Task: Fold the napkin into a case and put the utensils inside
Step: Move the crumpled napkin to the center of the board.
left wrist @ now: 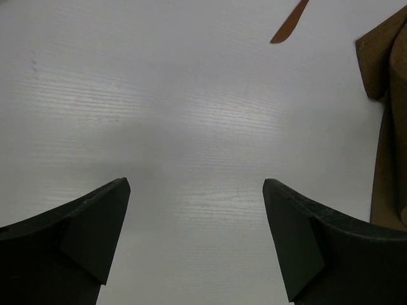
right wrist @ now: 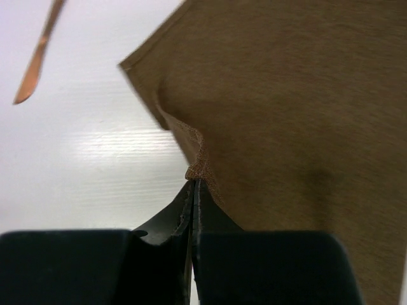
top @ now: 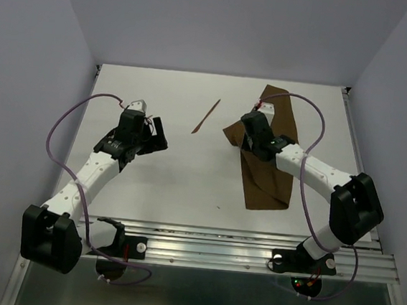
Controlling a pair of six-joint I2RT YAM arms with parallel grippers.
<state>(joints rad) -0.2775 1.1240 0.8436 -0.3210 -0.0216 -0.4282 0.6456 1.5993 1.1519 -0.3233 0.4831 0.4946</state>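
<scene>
On the white table (top: pixel 171 185), the right gripper (right wrist: pixel 193 185) is clamped on the napkin (right wrist: pixel 292 114) edge.

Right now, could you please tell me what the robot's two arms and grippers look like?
Both the left arm and right arm have white tubular links with chunky black joint housings. A thin purple cable loops along each. The left gripper and right gripper have matte black, wedge-shaped fingers.

Top: high above near edge, looking down over whole table (top: pixel 187 172). Left wrist: low, close, facing forward across table. Right wrist: closest of all, tight on napkin (right wrist: pixel 299 95). Shared across all three: stick (top: pixel 206 116), napkin edge.
</scene>
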